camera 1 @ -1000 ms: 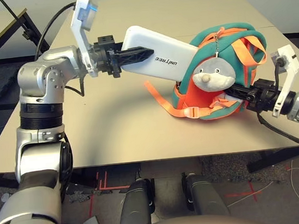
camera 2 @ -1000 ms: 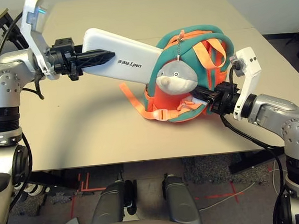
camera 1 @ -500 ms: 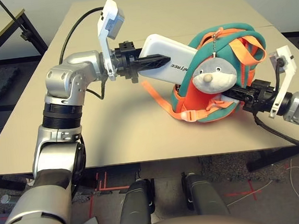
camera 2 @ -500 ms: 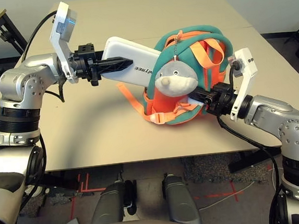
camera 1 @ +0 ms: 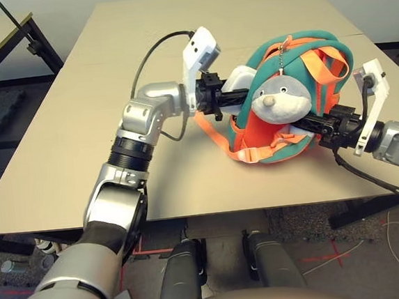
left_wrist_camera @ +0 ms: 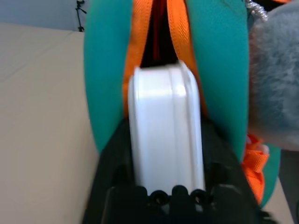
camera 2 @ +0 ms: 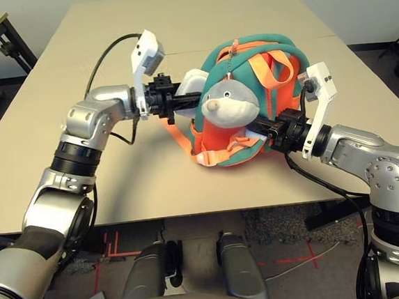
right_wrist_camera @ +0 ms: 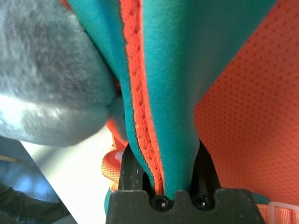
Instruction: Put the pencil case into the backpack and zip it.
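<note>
Pencil case (left_wrist_camera: 166,126), one only, white and flat, sits clamped between the two black fingers (left_wrist_camera: 110,172) of the left pincer (camera 1: 231,99), its far end already inside the mouth of the backpack (camera 1: 317,52). From the head views only a short white stretch of it shows between the pincer and the teal rim. In the left wrist view the case's rounded end lies between two orange bands of the opening, with teal padding on either side.

One backpack stands on the bench (camera 1: 67,154), toward its right edge and about midway between the near and far edges, orange in the body with teal trim. One grey-and-white plush animal (camera 1: 277,99) hangs on its front, facing the near edge. Orange straps (camera 1: 215,130) trail from it onto the bench surface, and a loop of strap (camera 1: 332,64) lies over its top.

Two pincers are at work. The right pincer (camera 1: 316,122) is closed on the backpack's teal rim (right_wrist_camera: 173,93) on the side toward the bench's right edge, the fabric pinched between its fingers.
</note>
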Robot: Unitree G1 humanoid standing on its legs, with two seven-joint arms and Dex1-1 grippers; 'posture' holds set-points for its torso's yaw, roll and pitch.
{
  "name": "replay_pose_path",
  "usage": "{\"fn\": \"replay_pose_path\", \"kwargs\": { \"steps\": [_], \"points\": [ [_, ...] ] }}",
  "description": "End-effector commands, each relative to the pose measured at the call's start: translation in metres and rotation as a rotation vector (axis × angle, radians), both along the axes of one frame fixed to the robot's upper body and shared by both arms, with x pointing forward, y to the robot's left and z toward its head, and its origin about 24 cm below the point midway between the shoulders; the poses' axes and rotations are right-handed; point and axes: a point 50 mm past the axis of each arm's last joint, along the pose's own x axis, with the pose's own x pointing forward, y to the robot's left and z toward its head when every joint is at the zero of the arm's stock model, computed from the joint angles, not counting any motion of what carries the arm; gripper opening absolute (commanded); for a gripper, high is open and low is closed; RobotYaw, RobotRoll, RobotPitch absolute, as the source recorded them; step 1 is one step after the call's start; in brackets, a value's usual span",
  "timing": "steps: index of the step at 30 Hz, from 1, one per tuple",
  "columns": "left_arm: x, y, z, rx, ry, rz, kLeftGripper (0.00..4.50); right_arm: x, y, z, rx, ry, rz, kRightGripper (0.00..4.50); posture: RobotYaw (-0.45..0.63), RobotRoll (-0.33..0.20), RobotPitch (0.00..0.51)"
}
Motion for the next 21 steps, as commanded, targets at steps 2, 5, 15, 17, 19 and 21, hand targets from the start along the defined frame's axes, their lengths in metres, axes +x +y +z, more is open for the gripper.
{"fn": "replay_pose_path", "kwargs": {
  "steps": [2,5,15,17,19,21],
  "points": [
    [0.000,0.012,0.007,-0.028,-0.001,0.015,3.87,0.001,0.004,-0.002,0.004,0.003,0.025,0.24,-0.20,0.000,0.090],
    [-0.001,0.030,0.022,-0.057,-0.011,0.045,4.50,0.000,0.004,-0.003,0.002,0.005,0.025,0.24,-0.20,0.000,0.090],
    [-0.009,0.065,0.040,-0.088,-0.024,0.132,4.50,0.000,0.006,-0.007,0.003,0.017,0.029,0.24,-0.19,0.000,0.106],
    [-0.011,0.067,0.039,-0.090,-0.015,0.137,4.50,0.000,0.006,-0.007,0.003,0.018,0.031,0.24,-0.19,0.000,0.106],
    [-0.012,0.067,0.038,-0.093,-0.006,0.138,4.50,0.000,0.006,-0.007,0.002,0.019,0.032,0.24,-0.18,0.000,0.110],
    [-0.013,0.067,0.037,-0.098,0.002,0.134,4.50,0.001,0.007,-0.008,0.000,0.021,0.033,0.24,-0.18,0.000,0.110]
  ]
}}
